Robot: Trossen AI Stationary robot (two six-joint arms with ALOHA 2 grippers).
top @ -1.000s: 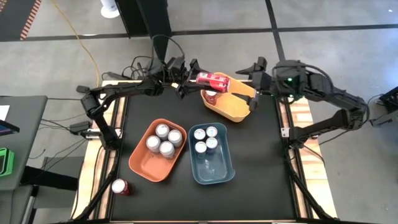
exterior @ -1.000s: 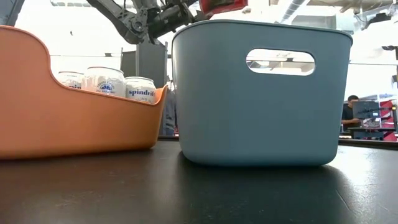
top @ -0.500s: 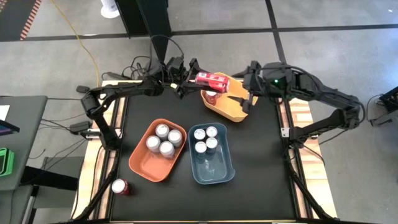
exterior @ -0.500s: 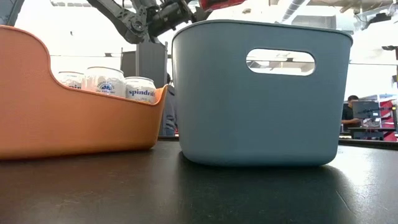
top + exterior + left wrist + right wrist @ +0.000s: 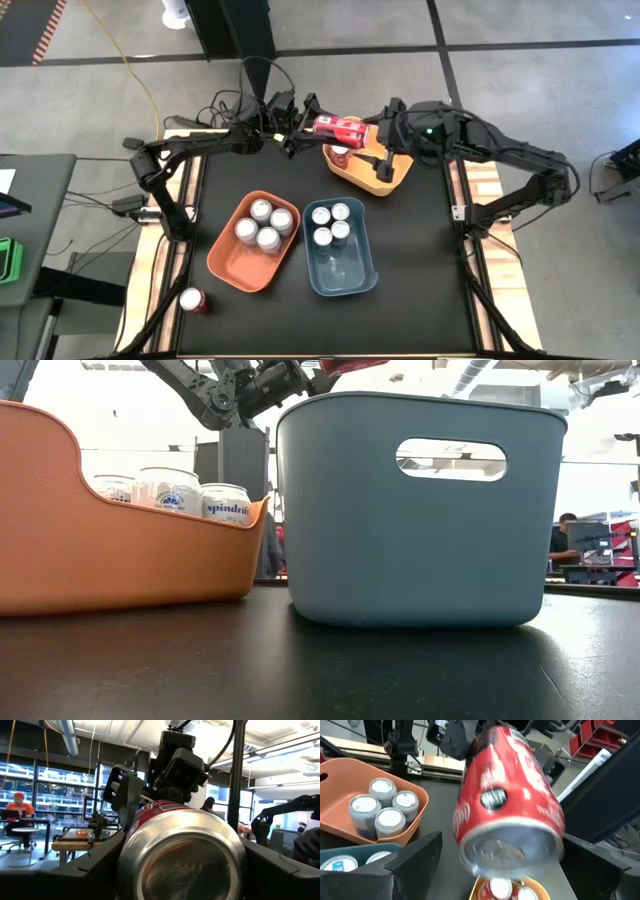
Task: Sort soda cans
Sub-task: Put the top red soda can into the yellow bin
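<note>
One red can (image 5: 339, 127) (lying sideways), left gripper (image 5: 312, 122) clamping it

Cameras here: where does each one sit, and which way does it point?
High view: overhead, straight down; both arms, three bins, left end effector holding the red can.
Low view: tabletop level, facing the blue bin; arm overhead.
Left wrist view: on the left arm, facing the can's end.
Right wrist view: on the right arm, open end effector facing that can.
All four share the can.
</note>
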